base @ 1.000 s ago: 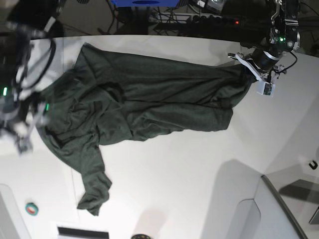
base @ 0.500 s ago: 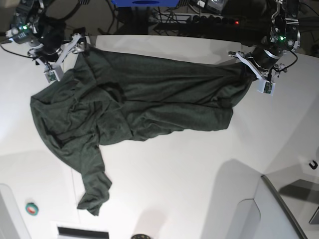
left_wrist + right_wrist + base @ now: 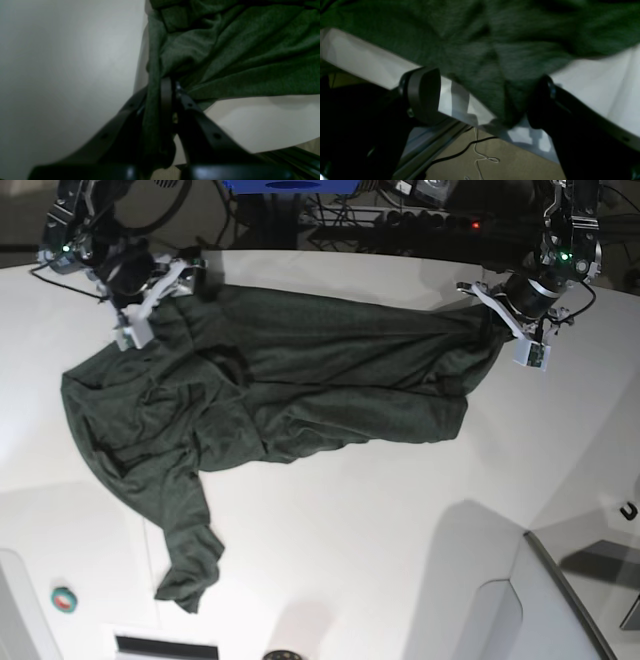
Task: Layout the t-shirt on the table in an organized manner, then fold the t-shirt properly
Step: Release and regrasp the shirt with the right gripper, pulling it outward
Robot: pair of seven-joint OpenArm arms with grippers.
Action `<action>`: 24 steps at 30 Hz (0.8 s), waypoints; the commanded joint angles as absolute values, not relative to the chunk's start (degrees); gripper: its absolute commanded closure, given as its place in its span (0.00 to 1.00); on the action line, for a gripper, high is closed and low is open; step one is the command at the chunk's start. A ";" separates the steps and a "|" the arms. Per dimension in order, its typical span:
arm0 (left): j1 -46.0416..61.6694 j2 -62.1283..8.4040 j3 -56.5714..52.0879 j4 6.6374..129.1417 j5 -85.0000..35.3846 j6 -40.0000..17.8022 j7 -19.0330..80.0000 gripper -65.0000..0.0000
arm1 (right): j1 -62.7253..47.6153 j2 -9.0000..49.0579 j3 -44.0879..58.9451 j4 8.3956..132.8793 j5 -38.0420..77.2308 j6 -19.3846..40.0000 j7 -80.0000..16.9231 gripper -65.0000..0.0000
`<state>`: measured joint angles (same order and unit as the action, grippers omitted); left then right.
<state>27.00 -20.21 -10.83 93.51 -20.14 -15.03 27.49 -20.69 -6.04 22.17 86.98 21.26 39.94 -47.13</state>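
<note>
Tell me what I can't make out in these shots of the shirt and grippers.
- Left gripper, left wrist view: the t-shirt wraps its fingertips.
- Right gripper, right wrist view: motion blur hides whether its fingers touch the cloth.
- Base view: bunched folds hide the collar.

One t-shirt (image 3: 300,380) – one table (image 3: 350,530) – two grippers: left gripper (image 3: 500,320), right gripper (image 3: 165,285)

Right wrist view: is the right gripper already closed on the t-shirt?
No, the right gripper stands wide open, with the t-shirt edge between its fingers.
</note>
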 commanded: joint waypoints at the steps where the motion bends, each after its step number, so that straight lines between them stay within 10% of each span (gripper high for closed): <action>1: 27.21 -20.88 -11.12 94.37 -20.53 -15.08 26.33 1.00 | -20.70 -6.29 21.32 87.08 20.79 40.00 -48.31 0.28; 9: 27.21 -20.79 -11.12 94.20 -20.53 -15.08 26.33 1.00 | -16.92 -5.85 20.97 81.89 20.79 40.00 -47.96 0.37; 15: 27.21 -20.79 -11.38 94.11 -20.53 -15.08 26.33 1.00 | -14.81 -3.74 20.97 78.02 20.79 40.00 -45.67 0.98; 24: 30.20 -21.76 -11.74 99.65 -20.53 -15.08 26.33 1.00 | -24.22 -0.92 21.05 97.10 20.62 40.00 -46.81 0.99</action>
<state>30.13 -21.10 -11.20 98.67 -20.08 -15.18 27.64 -24.69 -1.06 20.95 96.51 19.35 39.64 -47.81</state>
